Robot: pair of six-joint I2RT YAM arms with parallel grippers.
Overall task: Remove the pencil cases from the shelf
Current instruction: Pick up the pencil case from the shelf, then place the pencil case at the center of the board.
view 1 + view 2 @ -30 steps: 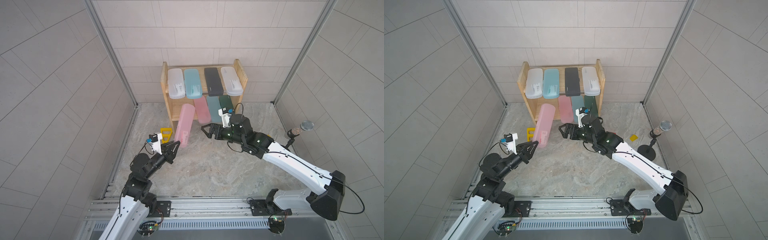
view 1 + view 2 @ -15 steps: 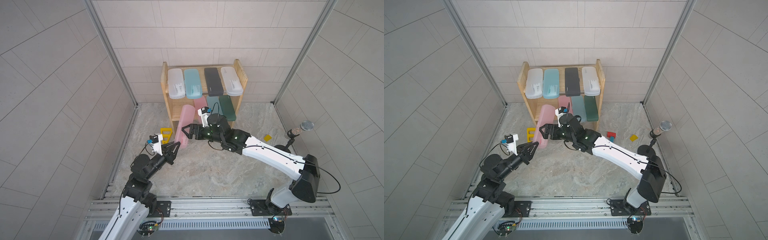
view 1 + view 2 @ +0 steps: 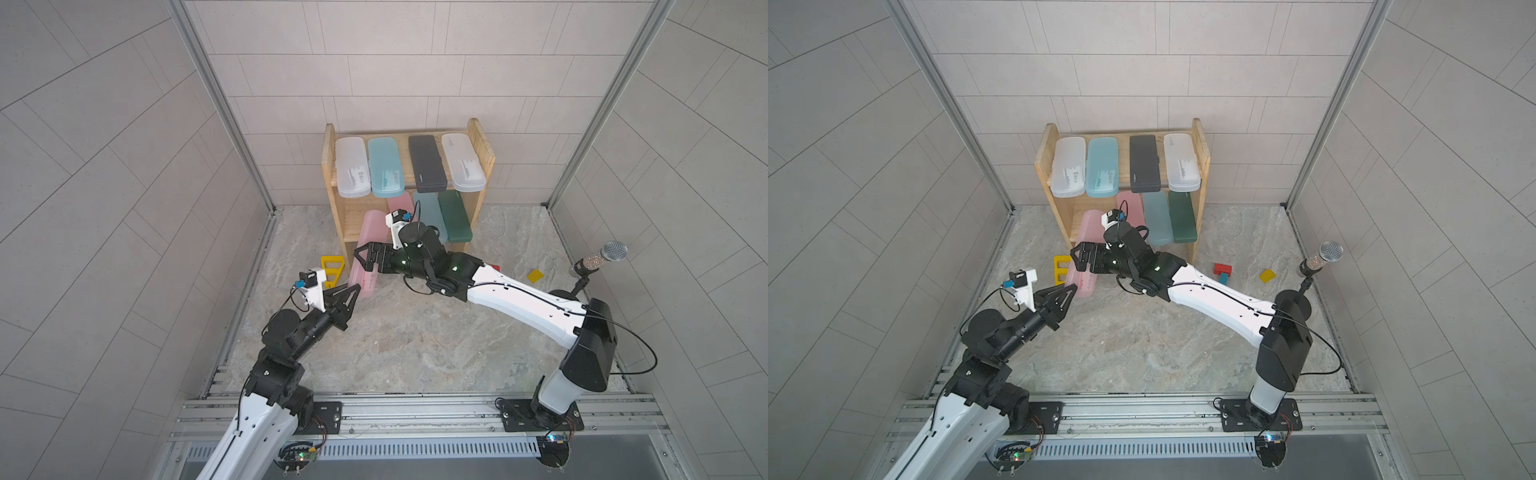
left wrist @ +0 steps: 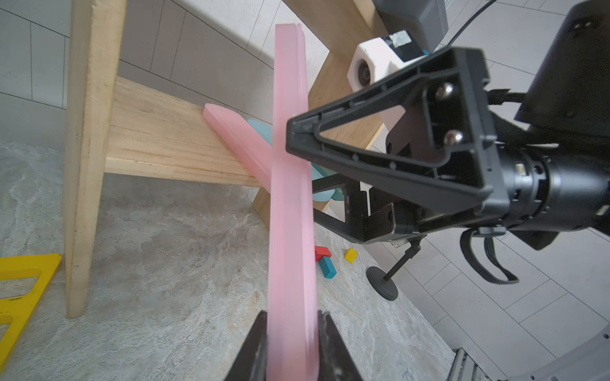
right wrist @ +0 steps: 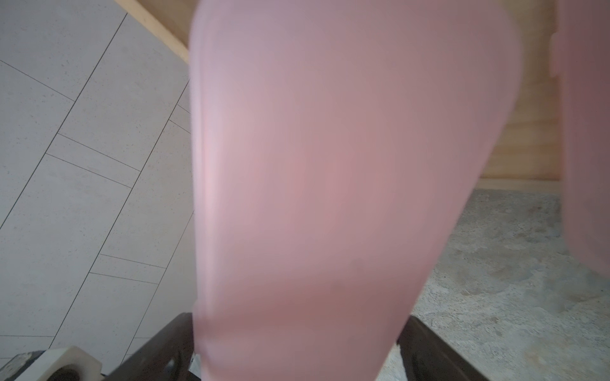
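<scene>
The pine shelf (image 3: 482, 145) (image 3: 1042, 166) carries a white (image 3: 352, 166), a teal (image 3: 385, 166), a black (image 3: 426, 164) and a second white pencil case (image 3: 462, 162) on its upper tier. A pink (image 3: 401, 205), a teal (image 3: 428, 212) and a dark green case (image 3: 455, 216) lie on the lower tier. Another pink case (image 3: 363, 245) (image 3: 1086, 232) (image 4: 290, 198) (image 5: 330, 165) slants out of the lower tier's left end. My left gripper (image 3: 355, 286) (image 4: 292, 330) is shut on its low end. My right gripper (image 3: 358, 257) (image 5: 298, 330) is open, its fingers straddling that case's width.
A yellow triangular frame (image 3: 332, 266) lies on the floor left of the shelf's foot. Red and blue blocks (image 3: 1222, 272) and a yellow block (image 3: 535, 275) lie to the right. A microphone on a stand (image 3: 602, 257) stands by the right wall.
My right arm has swung left from the lower tier's right-hand cases to the slanting pink case, jaws still wide. The left gripper has kept its hold and barely moved.
</scene>
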